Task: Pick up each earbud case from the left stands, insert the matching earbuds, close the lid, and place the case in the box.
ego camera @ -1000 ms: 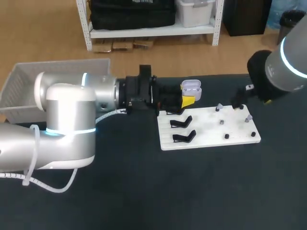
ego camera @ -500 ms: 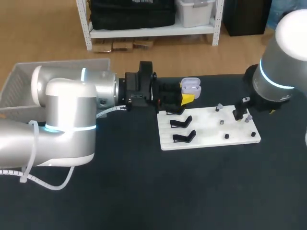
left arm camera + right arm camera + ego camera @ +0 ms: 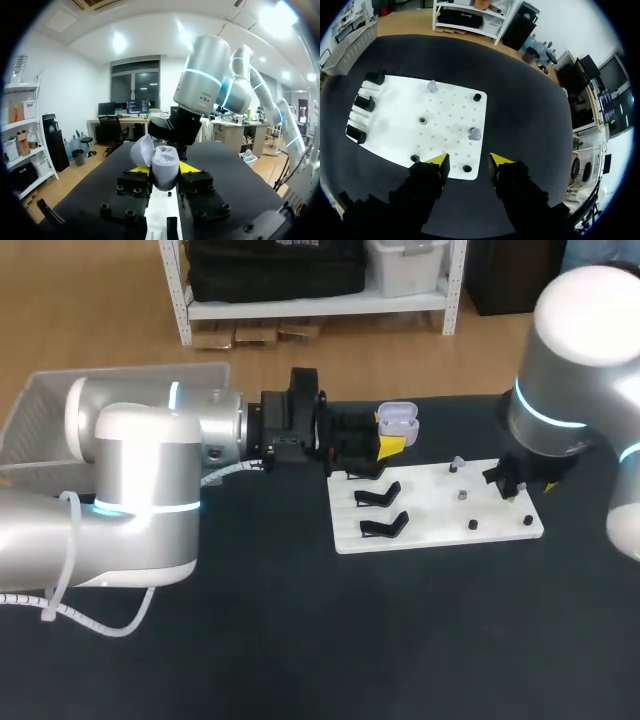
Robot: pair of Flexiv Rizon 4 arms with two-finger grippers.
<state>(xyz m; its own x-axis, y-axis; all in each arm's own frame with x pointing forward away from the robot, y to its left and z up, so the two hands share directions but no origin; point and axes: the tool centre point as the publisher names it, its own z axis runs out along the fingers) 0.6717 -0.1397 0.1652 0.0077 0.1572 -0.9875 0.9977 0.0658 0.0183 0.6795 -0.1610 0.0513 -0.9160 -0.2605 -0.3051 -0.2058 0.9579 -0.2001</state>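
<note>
Grasping the open case, left end effector is near the desk's far edge; right end effector, closing, is over the board.

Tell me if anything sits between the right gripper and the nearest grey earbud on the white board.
A black peg does. The closing right gripper hovers over the edge of the white board, and the grey earbud stands just ahead of it with the peg between.

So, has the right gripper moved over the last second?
Yes. The right gripper has come from the far right corner of the white board nearer the camera, over its right end.
</note>
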